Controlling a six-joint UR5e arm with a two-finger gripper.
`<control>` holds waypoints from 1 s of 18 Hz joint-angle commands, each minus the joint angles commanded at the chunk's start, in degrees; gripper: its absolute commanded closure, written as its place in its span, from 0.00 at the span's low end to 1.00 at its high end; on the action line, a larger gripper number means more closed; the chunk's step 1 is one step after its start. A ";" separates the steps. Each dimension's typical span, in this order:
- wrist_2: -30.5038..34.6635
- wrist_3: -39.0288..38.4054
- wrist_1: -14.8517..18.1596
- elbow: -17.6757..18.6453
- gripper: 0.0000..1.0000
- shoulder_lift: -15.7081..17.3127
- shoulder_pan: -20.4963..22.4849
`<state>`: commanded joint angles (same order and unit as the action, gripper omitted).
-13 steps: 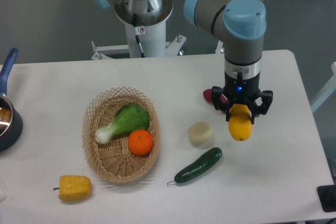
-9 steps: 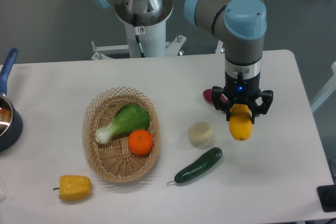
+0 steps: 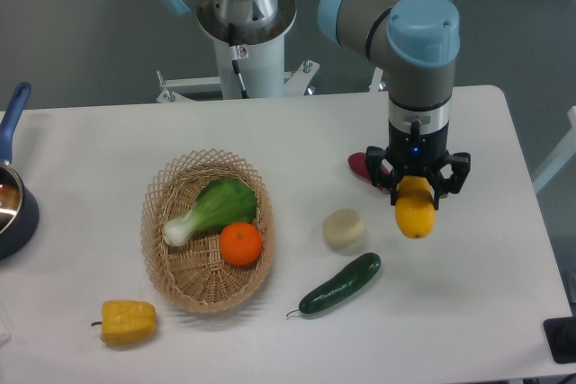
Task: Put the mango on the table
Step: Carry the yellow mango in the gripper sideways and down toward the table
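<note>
Tool (image 3: 415, 193) clamped on mango (image 3: 415, 213), above bare table (image 3: 486, 276) right of cucumber (image 3: 341, 283).

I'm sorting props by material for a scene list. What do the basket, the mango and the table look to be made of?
The basket: woven wicker or rattan, tan and matte, with an open weave visible. The mango held in the gripper: smooth, evenly yellow skin with a slight sheen, possibly plastic; real or replica is unclear. The table: flat white, matte, probably laminate.
</note>
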<state>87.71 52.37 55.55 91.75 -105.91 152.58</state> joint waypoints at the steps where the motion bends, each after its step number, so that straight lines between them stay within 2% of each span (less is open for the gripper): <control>1: 0.35 1.76 0.00 0.53 0.66 0.09 0.09; 4: 0.61 5.46 0.09 1.84 0.66 0.44 1.05; 8: 1.66 12.56 -0.09 5.71 0.66 0.79 2.63; 10: 2.46 15.47 -0.17 5.98 0.66 0.36 4.13; 14: 2.64 14.44 -0.53 3.44 0.66 -4.03 5.36; 18: 2.46 5.49 -0.70 -0.25 0.66 -8.42 5.36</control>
<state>90.18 57.86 54.85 91.51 -114.33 157.94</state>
